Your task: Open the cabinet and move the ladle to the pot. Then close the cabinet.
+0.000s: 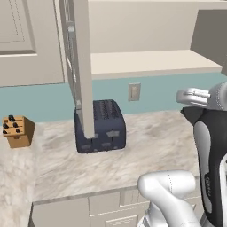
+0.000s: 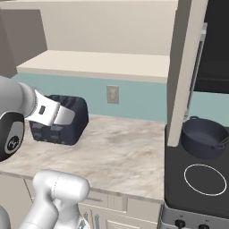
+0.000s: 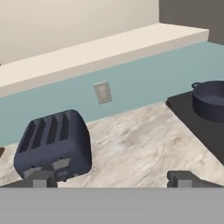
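Gripper point(image 3: 112, 178): nearest the hand camera, two dark fingertips spread wide apart, nothing between them, hovering above the counter.
Counter point(image 2: 120, 152): marbled beige stone, running from the robot toward the wall.
Toaster point(image 3: 53, 145): boxy, dark blue, four slots, sitting on the counter to the left in the hand view.
Stove point(image 2: 197, 188): black cooktop just right of the counter, a white ring marked on its near burner.
Pot point(image 2: 203, 137): dark blue-grey, side handles, on the stove's far burner (no ladle can be seen in it).
Cabinet door point(image 2: 185, 67): beige, swung open, seen edge-on in front of the pot.
Knife block point(image 1: 17, 131): wooden, far left on the counter.
Outlet point(image 3: 103, 92): on the teal back wall.
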### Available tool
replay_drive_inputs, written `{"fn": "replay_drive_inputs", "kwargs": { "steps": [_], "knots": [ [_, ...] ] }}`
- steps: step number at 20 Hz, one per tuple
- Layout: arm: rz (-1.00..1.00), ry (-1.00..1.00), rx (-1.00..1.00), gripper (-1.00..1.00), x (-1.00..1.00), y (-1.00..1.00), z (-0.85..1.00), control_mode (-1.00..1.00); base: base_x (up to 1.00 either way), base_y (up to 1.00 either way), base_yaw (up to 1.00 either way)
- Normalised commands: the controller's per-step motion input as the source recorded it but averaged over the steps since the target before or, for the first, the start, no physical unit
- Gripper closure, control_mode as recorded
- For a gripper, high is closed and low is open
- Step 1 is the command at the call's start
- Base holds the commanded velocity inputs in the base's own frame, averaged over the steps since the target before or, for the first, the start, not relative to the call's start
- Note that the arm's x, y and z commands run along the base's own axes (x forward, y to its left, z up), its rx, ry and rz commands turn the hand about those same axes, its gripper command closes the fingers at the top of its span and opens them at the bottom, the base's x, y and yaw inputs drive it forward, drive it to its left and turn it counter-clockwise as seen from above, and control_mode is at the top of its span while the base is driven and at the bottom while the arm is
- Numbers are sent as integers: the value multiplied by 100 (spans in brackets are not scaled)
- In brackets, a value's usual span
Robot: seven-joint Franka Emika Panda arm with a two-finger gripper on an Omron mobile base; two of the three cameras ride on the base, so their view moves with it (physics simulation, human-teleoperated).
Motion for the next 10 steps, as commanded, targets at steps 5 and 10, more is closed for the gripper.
{"fn": "replay_drive_inputs", "kwargs": {
  "steps": [5,10],
  "knots": [
    [0,-1,2,-100,-3,-1,10,-100,1,0,0],
    [0,-5,1,-100,-10,-4,32,-100,0,0,0]
  ]
}}
